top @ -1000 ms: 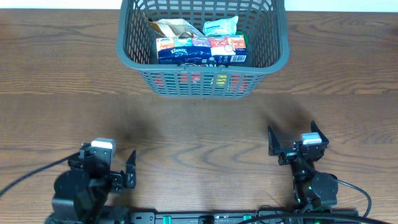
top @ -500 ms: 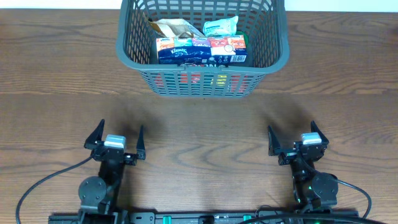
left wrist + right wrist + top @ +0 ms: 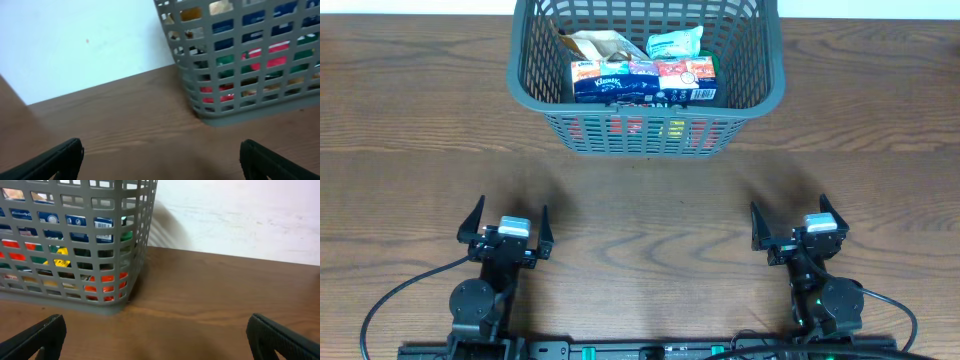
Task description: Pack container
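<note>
The dark grey slotted container point(image 3: 530, 95) stands at the far middle of the table and holds several packets, among them a blue tissue pack point(image 3: 602, 80) and a light green packet point(image 3: 674, 42). It also shows in the left wrist view point(image 3: 240, 107) and in the right wrist view point(image 3: 75, 300), with coloured packets behind the slots. My left gripper point(image 3: 507, 222) is open and empty near the front left, far from the container. My right gripper point(image 3: 798, 220) is open and empty near the front right. Bare wood lies between each pair of fingers point(image 3: 160, 160) point(image 3: 155, 337).
The wooden table point(image 3: 650, 200) stretches between the grippers and the container. A pale wall point(image 3: 80, 40) rises behind the table's far edge. Cables point(image 3: 390, 300) run off both arm bases at the front.
My left arm has swung round from a turned-away pose at the front left and now faces the container with its fingers spread. The right arm has not moved.
</note>
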